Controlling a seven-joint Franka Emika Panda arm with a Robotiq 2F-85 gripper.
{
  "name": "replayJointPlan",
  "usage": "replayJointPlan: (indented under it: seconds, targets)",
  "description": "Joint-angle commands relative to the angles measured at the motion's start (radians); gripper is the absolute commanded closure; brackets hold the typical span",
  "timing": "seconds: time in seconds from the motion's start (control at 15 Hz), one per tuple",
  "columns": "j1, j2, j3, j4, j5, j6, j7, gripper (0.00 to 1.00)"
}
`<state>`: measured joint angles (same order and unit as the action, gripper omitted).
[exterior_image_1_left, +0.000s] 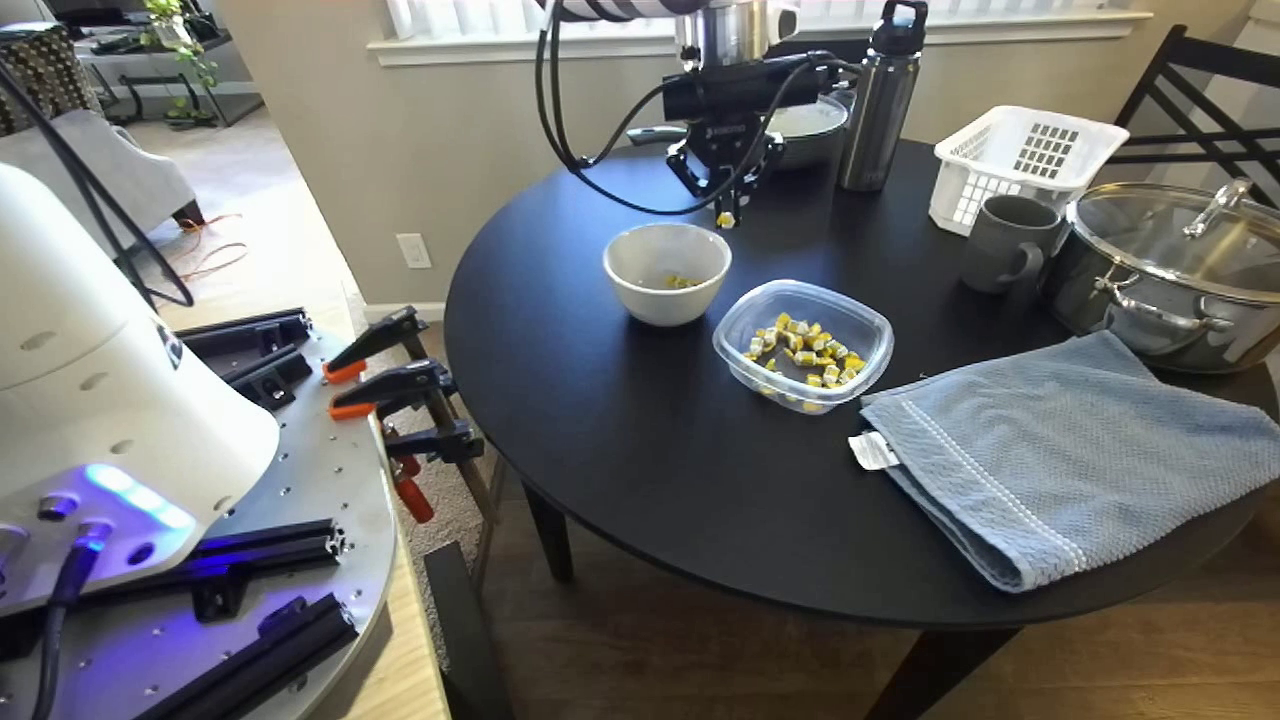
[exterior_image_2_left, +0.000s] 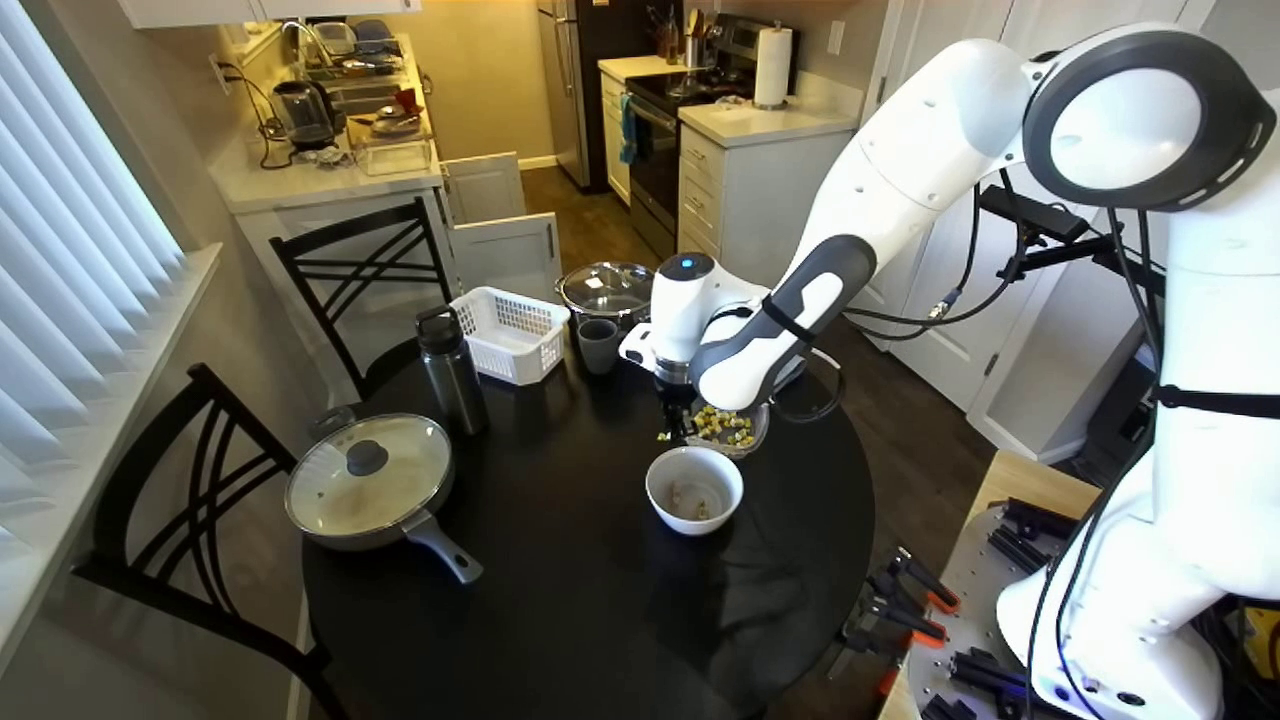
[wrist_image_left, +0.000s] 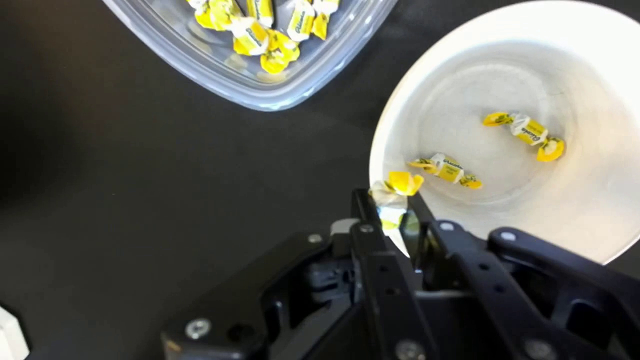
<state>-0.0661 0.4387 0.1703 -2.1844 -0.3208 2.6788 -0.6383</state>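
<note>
My gripper (wrist_image_left: 389, 204) is shut on a yellow-and-white wrapped candy (wrist_image_left: 392, 195), pinched between the fingertips with one twisted end sticking out. The candy also shows in both exterior views (exterior_image_1_left: 726, 219) (exterior_image_2_left: 664, 437). In the wrist view the fingertips overlap the near rim of a white bowl (wrist_image_left: 607, 220); they are above the table, beside the bowl (exterior_image_1_left: 668, 305) in an exterior view. Two similar candies (wrist_image_left: 529, 131) (wrist_image_left: 448, 170) lie on the bowl's bottom. A clear plastic container (wrist_image_left: 265, 102) with several such candies (exterior_image_1_left: 810, 350) stands next to the bowl.
On the round black table (exterior_image_1_left: 640, 440) are a blue-grey towel (exterior_image_1_left: 1080, 450), a lidded steel pot (exterior_image_1_left: 1160, 315), a grey mug (exterior_image_1_left: 1008, 245), a white basket (exterior_image_2_left: 515, 360), a tall steel bottle (exterior_image_2_left: 456, 385) and a lidded pan (exterior_image_2_left: 340, 490). Black chairs (exterior_image_2_left: 200, 520) stand at the table.
</note>
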Motion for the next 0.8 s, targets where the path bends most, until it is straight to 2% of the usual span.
replayJointPlan:
  seconds: [0.0,0.33,0.6,0.67,0.73]
  targets:
    - [-0.002,-0.047,-0.042,-0.017,0.002,-0.018,-0.024,0.96]
    - [-0.002,-0.032,-0.129,-0.016,-0.026,0.006,0.01,0.96]
    - [0.0,-0.011,-0.173,-0.01,-0.036,0.028,0.024,0.96]
    - [0.001,-0.007,-0.18,-0.008,-0.036,0.033,0.031,0.87]
    - [0.001,-0.006,-0.185,-0.008,-0.036,0.034,0.032,0.58]
